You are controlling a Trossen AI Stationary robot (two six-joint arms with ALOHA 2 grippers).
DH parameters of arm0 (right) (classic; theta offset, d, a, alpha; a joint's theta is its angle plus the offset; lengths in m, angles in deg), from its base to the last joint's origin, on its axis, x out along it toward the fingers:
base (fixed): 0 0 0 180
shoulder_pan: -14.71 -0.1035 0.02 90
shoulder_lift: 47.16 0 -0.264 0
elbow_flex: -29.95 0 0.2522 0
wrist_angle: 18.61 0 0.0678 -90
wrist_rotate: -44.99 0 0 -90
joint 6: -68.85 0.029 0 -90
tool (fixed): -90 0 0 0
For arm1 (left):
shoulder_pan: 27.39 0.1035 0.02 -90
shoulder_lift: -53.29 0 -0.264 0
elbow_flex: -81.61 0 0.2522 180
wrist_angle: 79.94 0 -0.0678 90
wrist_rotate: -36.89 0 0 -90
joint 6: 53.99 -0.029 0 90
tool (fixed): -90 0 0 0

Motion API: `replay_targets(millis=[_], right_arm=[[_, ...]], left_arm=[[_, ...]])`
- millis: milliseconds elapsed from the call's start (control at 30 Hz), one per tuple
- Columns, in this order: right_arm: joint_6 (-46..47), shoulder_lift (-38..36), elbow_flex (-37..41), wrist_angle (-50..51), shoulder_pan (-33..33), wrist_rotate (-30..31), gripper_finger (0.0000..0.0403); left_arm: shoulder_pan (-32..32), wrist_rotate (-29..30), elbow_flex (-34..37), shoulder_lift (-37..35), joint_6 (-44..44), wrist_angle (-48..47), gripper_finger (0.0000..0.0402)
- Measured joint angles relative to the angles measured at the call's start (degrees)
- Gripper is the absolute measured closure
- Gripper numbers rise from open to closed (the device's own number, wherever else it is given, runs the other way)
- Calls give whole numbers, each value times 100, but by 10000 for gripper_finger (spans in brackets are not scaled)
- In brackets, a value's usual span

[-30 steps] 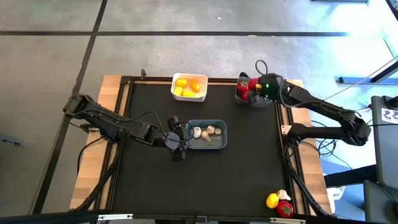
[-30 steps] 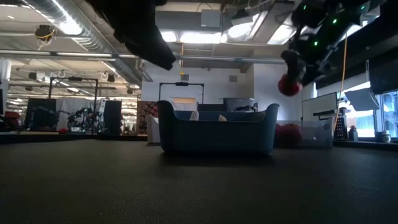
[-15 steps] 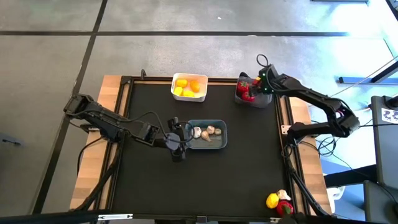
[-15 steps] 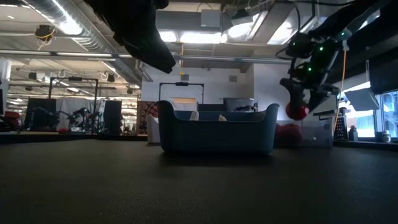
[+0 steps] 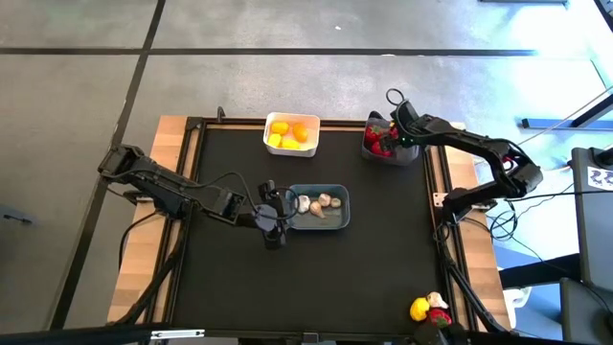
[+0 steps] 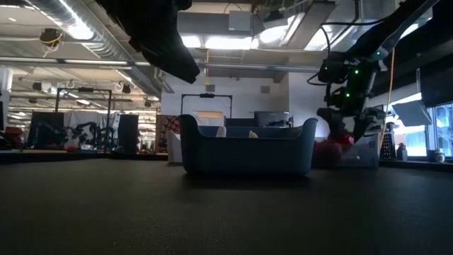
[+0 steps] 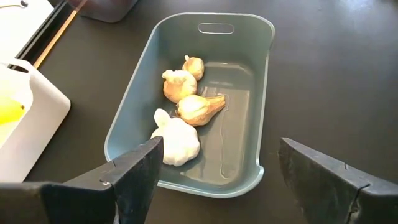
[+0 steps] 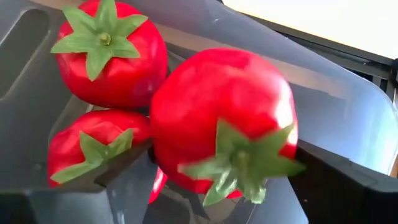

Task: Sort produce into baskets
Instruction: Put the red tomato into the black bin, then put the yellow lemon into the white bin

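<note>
Three tomatoes (image 8: 106, 56) fill the grey bin (image 5: 391, 153), upper right; the right end effector (image 8: 217, 168) seems spread around one. Left end effector (image 7: 211, 180) hangs released beside the garlic bin (image 7: 249, 124).

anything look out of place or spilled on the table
Nothing is spilled. The only odd bit: three pieces of produce, yellow, whitish and red, sit unsorted at the table's near right corner, far from the white, blue-grey and dark grey baskets.
</note>
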Motion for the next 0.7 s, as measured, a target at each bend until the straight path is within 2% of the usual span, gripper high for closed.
replay_targets(millis=[167,400,700], right_arm=[[-269,-9,0,-8,0,-27,45],[-348,-326,0,40,-9,-63,39],[-422,-1566,1,850,-158,-1174,38]], left_arm=[[0,1,0,0,0,1,91],[0,-1,0,0,0,-1,91],[0,1,0,0,0,-1,91]])
